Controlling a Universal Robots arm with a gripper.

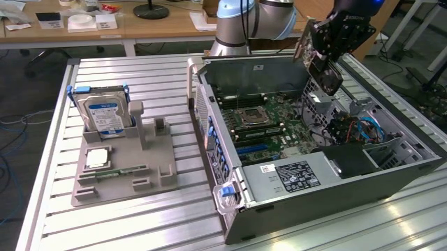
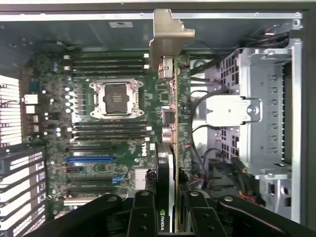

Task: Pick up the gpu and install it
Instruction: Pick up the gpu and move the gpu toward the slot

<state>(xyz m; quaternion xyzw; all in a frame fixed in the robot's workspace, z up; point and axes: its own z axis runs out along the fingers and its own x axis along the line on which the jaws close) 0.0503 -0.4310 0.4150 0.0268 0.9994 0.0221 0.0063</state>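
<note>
My gripper [image 1: 330, 48] hangs above the far right part of the open computer case [image 1: 231, 172] and is shut on the gpu [image 1: 323, 70]. The card is a thin dark board, tilted, with its lower end just above the case's rim. In the wrist view the gpu [image 2: 170, 123] shows edge-on, gripped between my black fingers [image 2: 143, 212], and its silver end bracket [image 2: 170, 34] points to the case's back wall. It hovers over the motherboard [image 2: 123, 153], between the processor socket [image 2: 116, 98] and the drive cage [image 2: 266, 108]. A blue slot [image 2: 91, 159] lies beside it.
On the exterior view's left, a grey parts holder [image 1: 125, 172] carries a silver hard drive [image 1: 104, 112], a processor [image 1: 98, 157] and a green memory stick [image 1: 119, 170]. A power supply [image 1: 293, 175] and loose cables [image 1: 356, 130] sit inside the case. Desks stand behind the slatted metal table [image 1: 140, 230].
</note>
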